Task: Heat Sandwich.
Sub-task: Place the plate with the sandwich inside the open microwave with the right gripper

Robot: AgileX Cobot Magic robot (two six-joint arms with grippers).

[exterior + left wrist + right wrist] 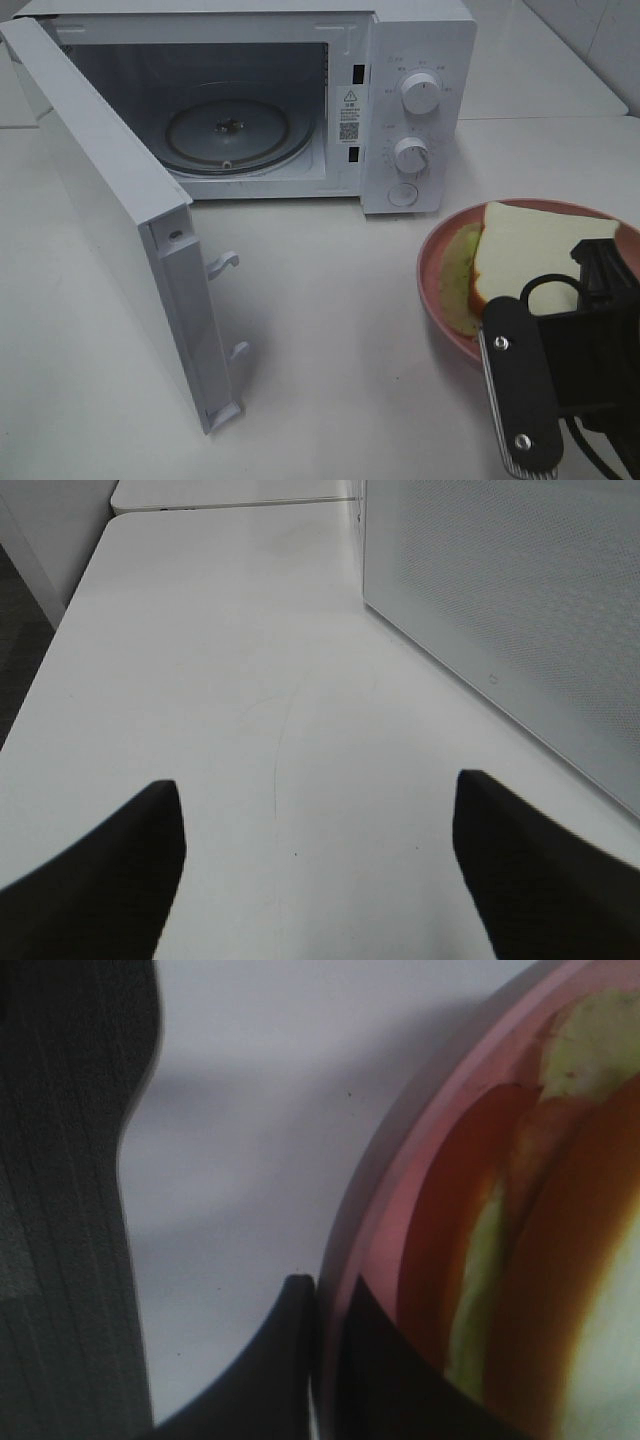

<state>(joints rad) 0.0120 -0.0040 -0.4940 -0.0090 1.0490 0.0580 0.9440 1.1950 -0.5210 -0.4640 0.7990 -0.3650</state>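
The sandwich [530, 250], white bread with green filling showing at its edge, lies on a round pink plate [430, 270] held up off the table, in front and to the right of the microwave [420, 100]. The microwave door [110, 200] stands wide open to the left, and the glass turntable [228, 135] inside is bare. My right gripper [322, 1305] is shut on the plate's rim [365, 1240], one finger on either side of it. Its black arm [525, 385] reaches in from the lower right. My left gripper [320, 880] is open over bare table beside the door's outer face [520, 610].
The open door juts toward the table's front on the left, with two latch hooks [225, 262] on its free edge. White tabletop [330, 300] lies between the door and the plate. Two control knobs [420, 93] are on the microwave's right panel.
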